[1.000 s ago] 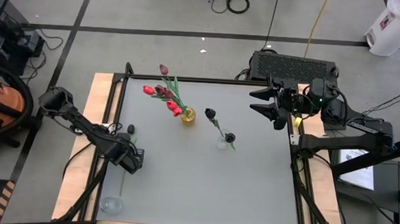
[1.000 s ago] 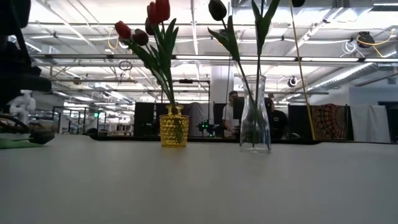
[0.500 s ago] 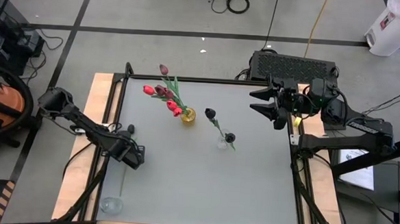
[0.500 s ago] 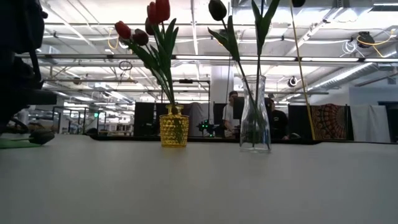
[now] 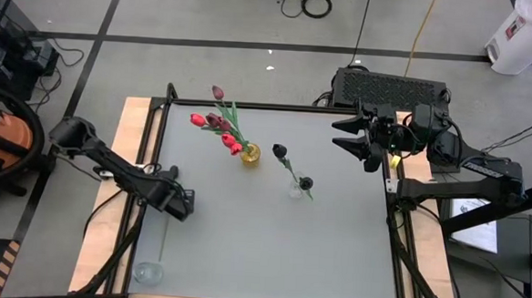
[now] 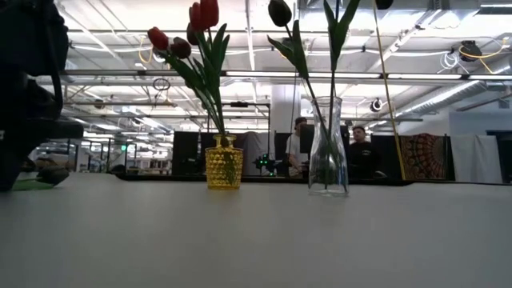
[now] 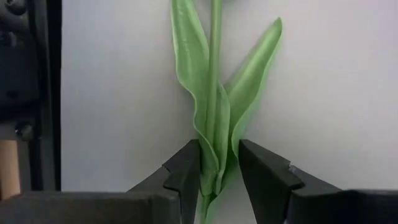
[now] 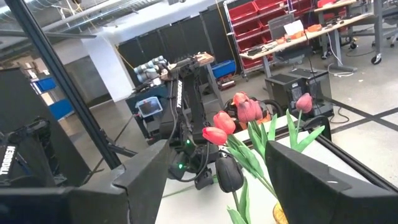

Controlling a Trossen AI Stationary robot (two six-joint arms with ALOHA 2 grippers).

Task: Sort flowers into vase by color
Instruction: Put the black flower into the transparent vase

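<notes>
tulip stem (image 7: 214, 93) lying on the bench (image 5: 243, 239), between the open fingers of the left end effector (image 7: 219, 168); right end effector (image 5: 347, 140) released, at far right edge.

Red and pink tulips (image 5: 217, 124) are standing in a small yellow vase (image 5: 249, 154) near the back of the grey surface (image 5: 270, 240). Their green stems are leaning toward the back left. Just beside it, two near-black tulips (image 5: 290, 169) are sitting in a clear glass vase (image 5: 295, 189), their heads spreading apart. One more flower (image 7: 214, 106) is lying flat on the surface by the left edge, its thin green stem and two long leaves sitting between the dark fingers (image 7: 186, 177) of the left gripper (image 5: 177, 203).
</notes>
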